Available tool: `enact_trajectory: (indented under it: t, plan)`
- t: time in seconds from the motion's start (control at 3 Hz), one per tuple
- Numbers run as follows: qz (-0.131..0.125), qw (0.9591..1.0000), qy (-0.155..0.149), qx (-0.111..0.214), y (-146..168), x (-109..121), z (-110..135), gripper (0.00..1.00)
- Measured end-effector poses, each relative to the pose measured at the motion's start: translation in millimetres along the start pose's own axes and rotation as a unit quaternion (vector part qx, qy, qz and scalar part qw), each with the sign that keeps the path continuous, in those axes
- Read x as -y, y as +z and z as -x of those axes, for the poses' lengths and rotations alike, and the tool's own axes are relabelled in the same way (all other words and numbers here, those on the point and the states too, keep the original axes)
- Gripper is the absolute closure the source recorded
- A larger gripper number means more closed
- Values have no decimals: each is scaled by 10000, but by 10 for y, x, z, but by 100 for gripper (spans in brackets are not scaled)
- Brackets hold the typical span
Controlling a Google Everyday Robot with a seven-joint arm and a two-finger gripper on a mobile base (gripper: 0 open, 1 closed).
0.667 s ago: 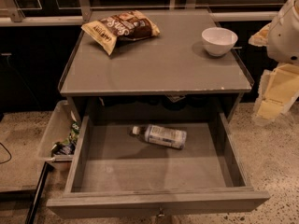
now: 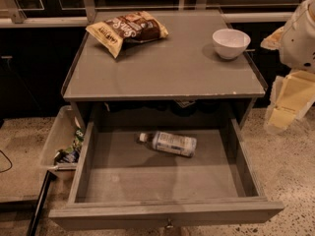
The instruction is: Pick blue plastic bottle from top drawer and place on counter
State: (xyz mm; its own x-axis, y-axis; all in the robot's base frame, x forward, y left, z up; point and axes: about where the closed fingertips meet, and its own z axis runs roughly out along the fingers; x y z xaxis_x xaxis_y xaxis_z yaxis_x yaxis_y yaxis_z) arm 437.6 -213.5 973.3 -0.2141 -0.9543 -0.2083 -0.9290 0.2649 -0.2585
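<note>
1 bottle (image 2: 168, 143), 1 chip bag (image 2: 127, 30), 1 bowl (image 2: 231, 43), 1 end effector (image 2: 288, 104) at right.

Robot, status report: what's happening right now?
Gripper off right of counter, holding nothing. Blue plastic bottle lying in open top drawer. Nothing over it.

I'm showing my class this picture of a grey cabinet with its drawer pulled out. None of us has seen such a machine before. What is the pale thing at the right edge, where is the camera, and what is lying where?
The pale shape at the right edge is part of a robot's single arm, with its gripper hanging beside the cabinet, outside the drawer. It holds nothing. The one camera looks down from above and in front of the cabinet. The top drawer is open, and the blue plastic bottle lies on its side inside, cap pointing left. On the counter sit a chip bag at the back left and a white bowl at the back right. A plastic bin of odds and ends stands on the floor to the left.
</note>
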Motion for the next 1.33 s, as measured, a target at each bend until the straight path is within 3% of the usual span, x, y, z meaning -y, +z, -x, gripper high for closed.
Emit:
enact_trajectory:
  t: [0.33, 0.67, 1.0, 1.33]
  plan:
    - [86, 9999, -3, 102, 299, -159, 14, 0]
    - [223, 9993, 37, 295, 813, -348, -39, 0]
    - [201, 9974, -8, 689, 1269, -439, -72, 0]
    - [308, 9959, -204, 823, 1690, -466, -3, 0]
